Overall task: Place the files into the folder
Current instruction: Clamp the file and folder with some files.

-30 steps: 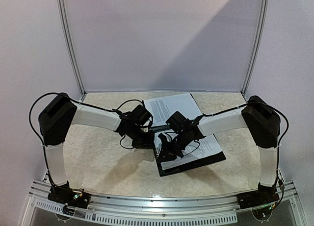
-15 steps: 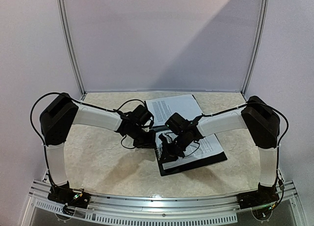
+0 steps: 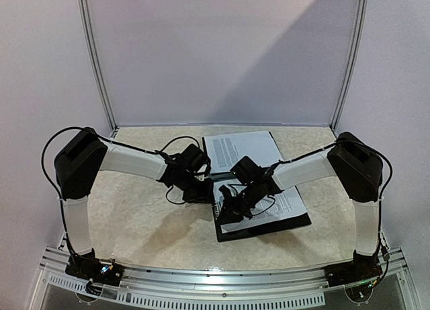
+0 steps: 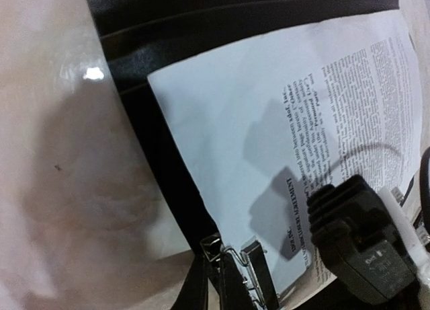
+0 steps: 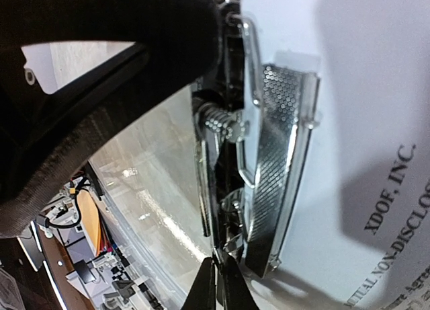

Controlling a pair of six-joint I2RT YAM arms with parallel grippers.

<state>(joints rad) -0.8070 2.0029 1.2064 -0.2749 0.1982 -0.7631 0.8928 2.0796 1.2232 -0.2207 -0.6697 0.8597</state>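
Note:
The black folder (image 3: 269, 227) lies open mid-table with the files (image 3: 245, 148), white sheets of dense text, on top of it. A metal clip (image 5: 279, 162) at the folder's left edge rests its meshed pad on the top sheet (image 5: 363, 88). My left gripper (image 3: 205, 191) is at the folder's left edge, and its jaws (image 4: 218, 283) are pinched on one end of the clip (image 4: 259, 266). My right gripper (image 3: 225, 204) is just beside it over the sheets, and its jaws (image 5: 222, 283) are opening at the clip's other end.
The beige marbled table (image 3: 134, 209) has white walls at the back and sides and a metal rail along the near edge. Both wrists crowd together over the folder's left edge, and the right gripper's body (image 4: 363, 256) shows in the left wrist view.
The sheets and folder have shifted slightly to the right. The right wrist and the left arm have barely moved.

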